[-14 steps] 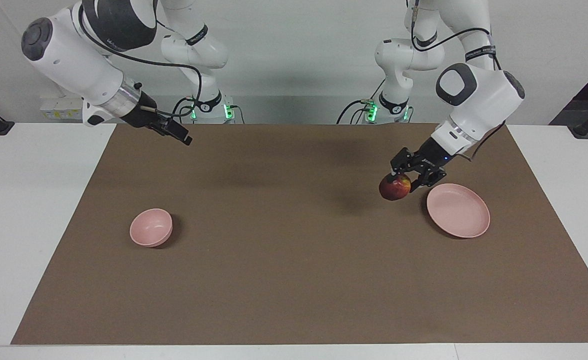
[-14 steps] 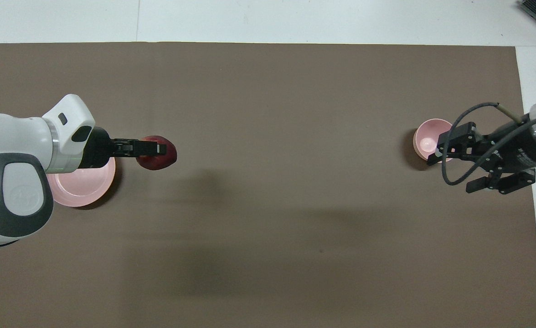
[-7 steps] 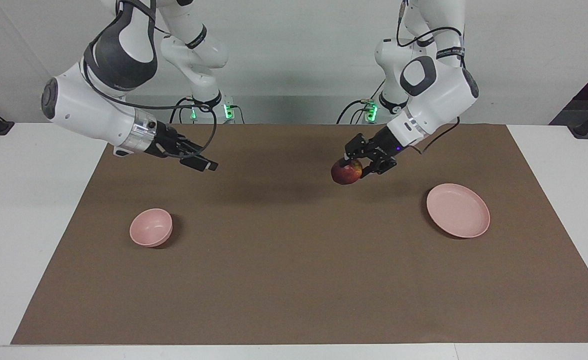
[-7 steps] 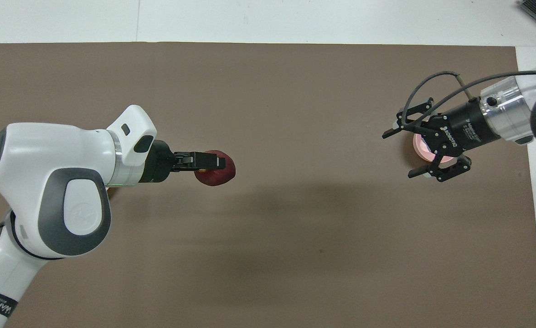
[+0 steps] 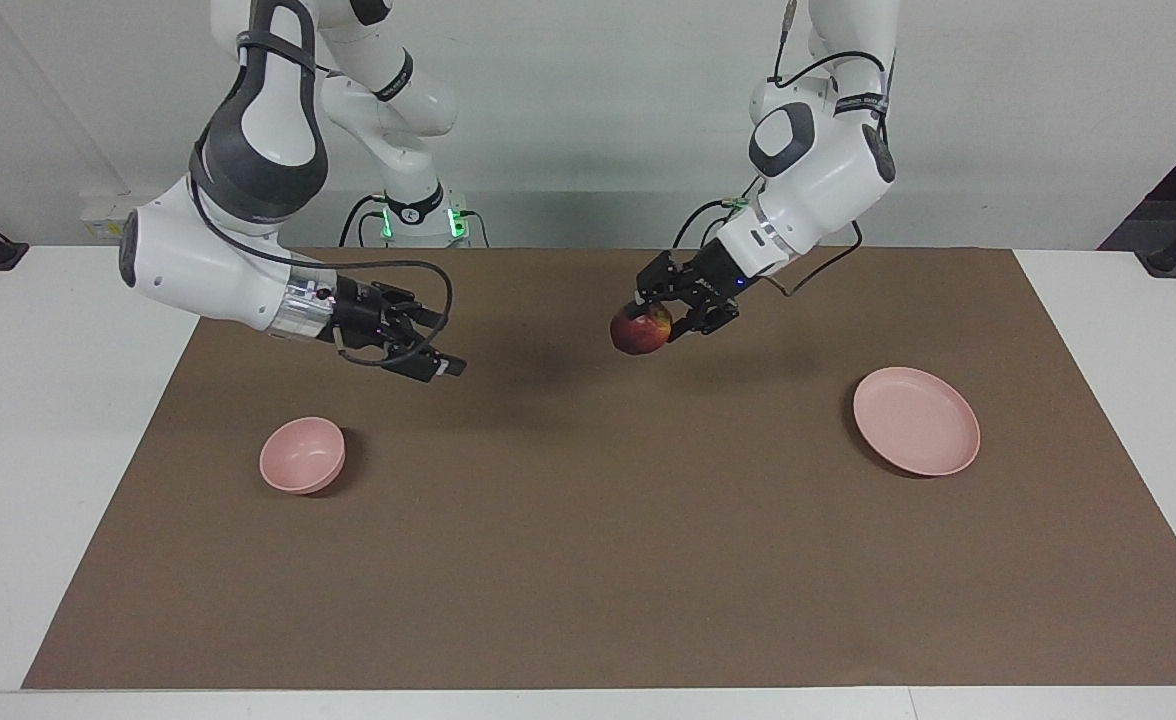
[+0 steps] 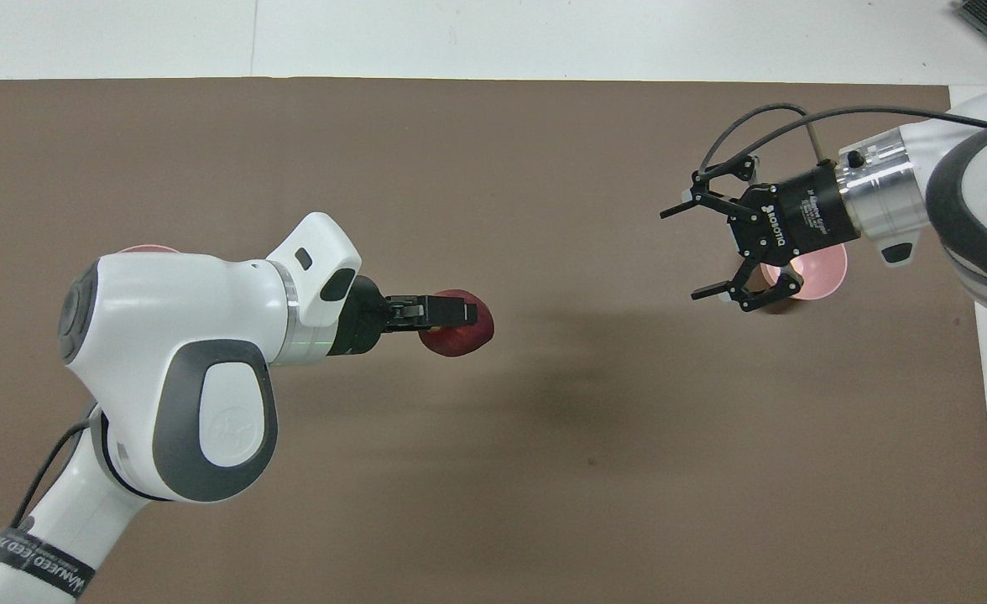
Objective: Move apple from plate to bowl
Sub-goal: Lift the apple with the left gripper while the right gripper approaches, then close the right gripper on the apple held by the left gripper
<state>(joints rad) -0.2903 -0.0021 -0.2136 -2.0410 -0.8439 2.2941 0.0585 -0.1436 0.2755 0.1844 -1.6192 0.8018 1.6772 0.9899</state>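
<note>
In the facing view, the left tool (image 5: 653,318) is seen raised over the brown mat (image 5: 588,560) near the middle of the bench (image 5: 48,450), closed tightly on the apple (image 5: 641,330), which is gripped at its top and hangs clear of the surface. The apple's shadow is cast on the mat below it. The plate (image 5: 916,420) is seen lying bare on the mat toward the left arm's end of the bench, well apart from the held apple. The right tool (image 5: 428,362) is held in the air over the mat, with the bowl (image 5: 302,455) resting on the mat below it and farther from the robots. The bowl is seen to hold nothing.

In the overhead view, the left tool (image 6: 447,312) is shown reaching in from the left arm's side, its fingers (image 6: 457,311) pressed across the top of the apple (image 6: 460,337). Only a sliver of the plate (image 6: 148,249) is visible past the arm's white housing. The right tool (image 6: 699,250) is shown with its jaws spread wide and nothing between them, and part of the bowl (image 6: 821,273) is covered by its body.
</note>
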